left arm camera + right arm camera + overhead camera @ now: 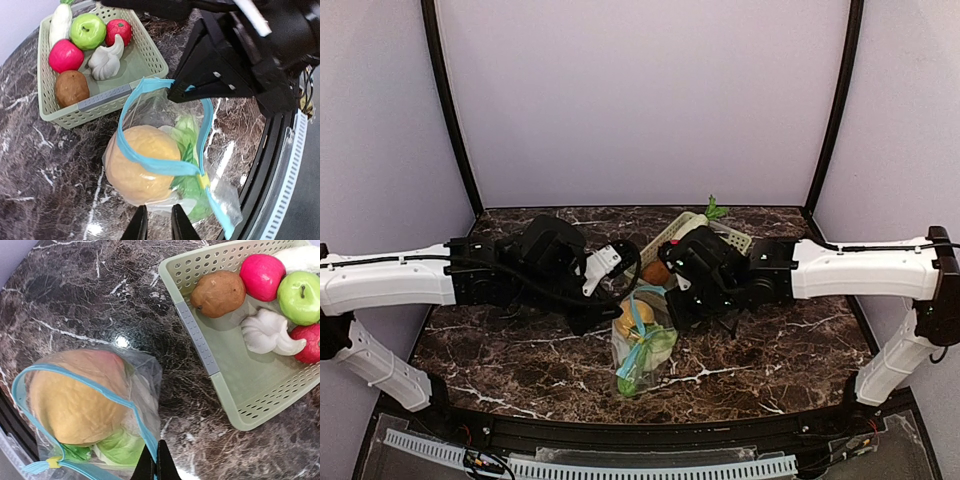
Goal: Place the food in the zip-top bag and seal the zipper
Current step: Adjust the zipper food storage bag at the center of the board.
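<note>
- My right gripper is closed tight on the blue zipper rim of the zip-top bag, and it holds one side of the mouth up.
- My left gripper stands only a little open, with a narrow gap between the fingers. I see nothing between them; the bag's film lies just in front of the tips.
- The bag lies on the dark marble table, just beside the basket. Its mouth is open and the zipper is not closed.
- Inside the bag are a round orange food and a green leafy food, pressed against each other.
- In the basket lie a green apple, a pink fruit, a red fruit, a brown potato, a white garlic and a long white radish.
- I judge that the filling step is done, and the sealing comes next.
- The next move, I think, asks my left gripper to take hold of the bag's blue zipper rim, to seal it, while the right one holds the rim.
- The foods are smooth, glossy and rounded, so they may slip. The bag is thin, clear and limp, and it wrinkles. The basket is stiff pale green lattice.
</note>
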